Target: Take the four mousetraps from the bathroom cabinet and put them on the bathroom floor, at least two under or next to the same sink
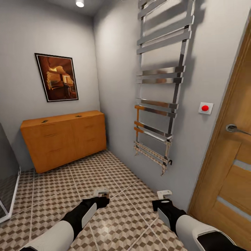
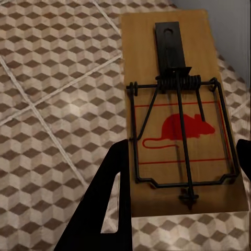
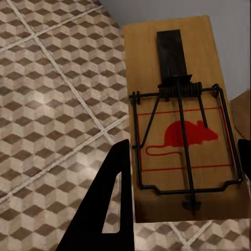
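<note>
- Left gripper [image 1: 101,196] clamped on a mousetrap [image 2: 178,115], held above the bathroom floor [image 1: 115,181].
- Right gripper [image 1: 163,198] clamped on a second mousetrap [image 3: 183,120], at 3 o'clock of the left.
- Cabinet [image 1: 64,137] at 11 o'clock, two small items on top, too small to identify.

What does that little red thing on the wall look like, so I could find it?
Start at the wooden door on the right, with its metal handle. Just left of the frame, a bit above handle height, sits a small white square plate with a round red button. It is the one red spot on the grey wall, right of the chrome towel rail.
</note>
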